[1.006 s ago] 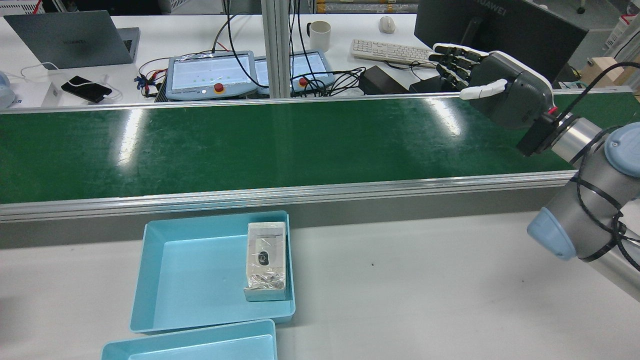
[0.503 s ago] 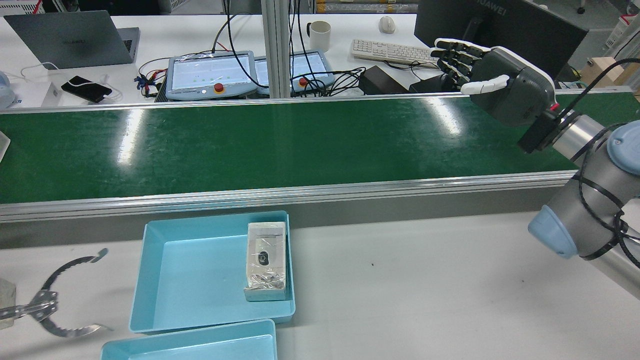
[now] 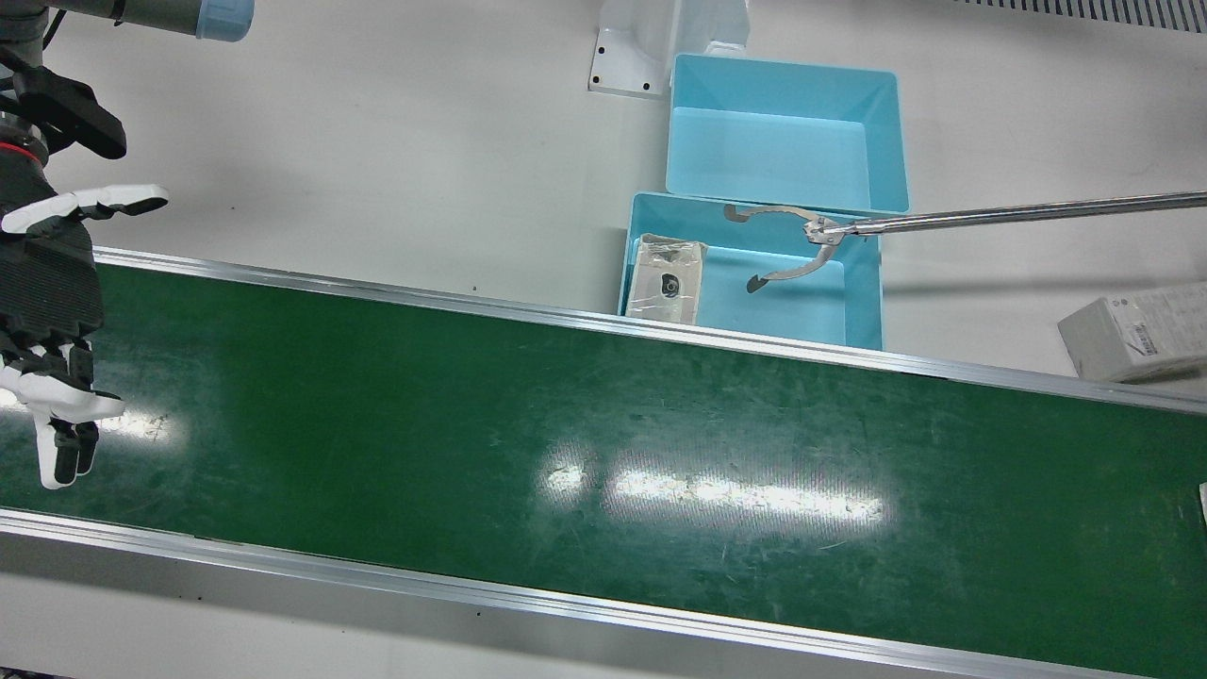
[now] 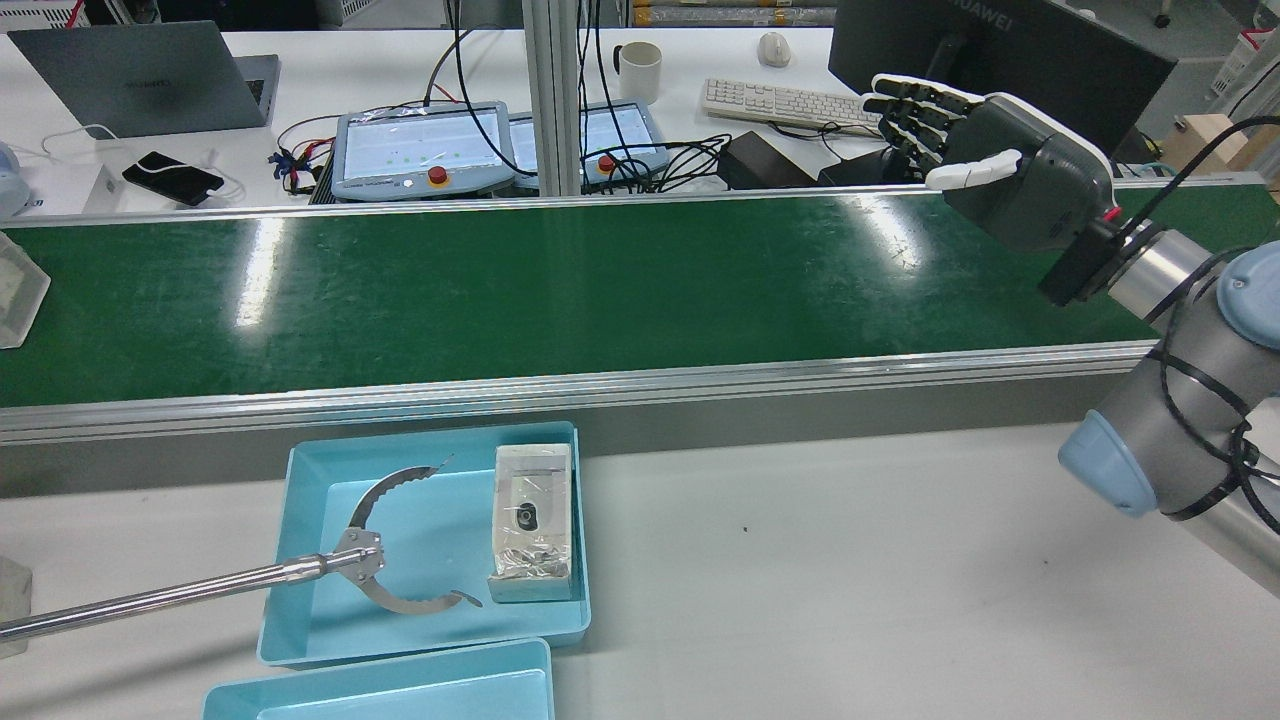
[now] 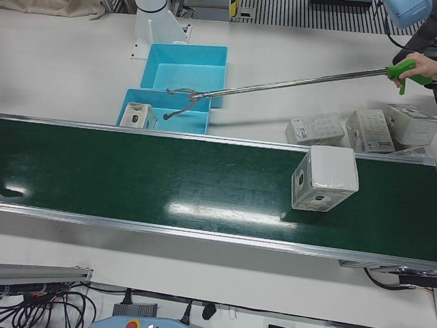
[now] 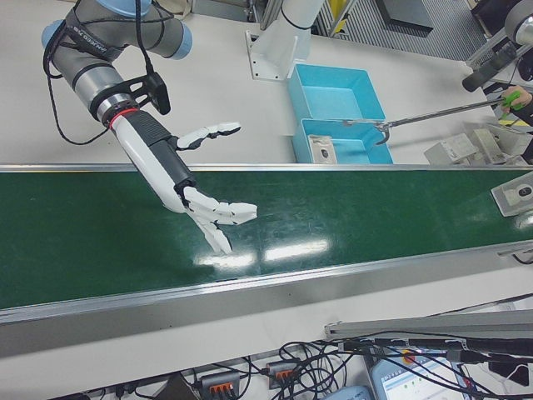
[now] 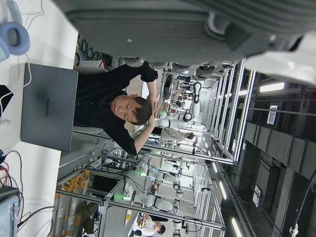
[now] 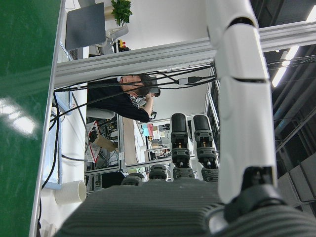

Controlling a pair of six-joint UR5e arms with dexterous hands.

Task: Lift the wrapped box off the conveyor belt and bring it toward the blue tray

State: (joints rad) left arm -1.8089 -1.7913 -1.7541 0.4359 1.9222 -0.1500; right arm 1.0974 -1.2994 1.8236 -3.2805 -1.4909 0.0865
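Observation:
A white wrapped box [image 5: 324, 178] rides the green conveyor belt [image 4: 600, 280] at its far left end in the rear view, where only its edge [image 4: 15, 290] shows. My right hand [image 4: 1000, 170] hovers open over the belt's opposite end, fingers spread and holding nothing; the right-front view shows that right hand [image 6: 196, 196] too. A second wrapped box [image 4: 533, 520] lies inside the near blue tray [image 4: 430, 435], against its right wall. My left hand [image 7: 173, 29] appears only as a palm edge in its own view, with nothing in it.
A person [image 5: 420, 65] holds a long reacher tool whose open claw [image 4: 375, 555] hangs over the tray beside the box in it. A second blue tray [image 4: 380, 690] adjoins the first. Spare boxes [image 5: 314, 128] lie on the table beside the belt, near its left end.
The reacher claw has swung in from the left to over the blue tray. A wrapped box has entered the belt at its left end. My right hand has barely shifted.

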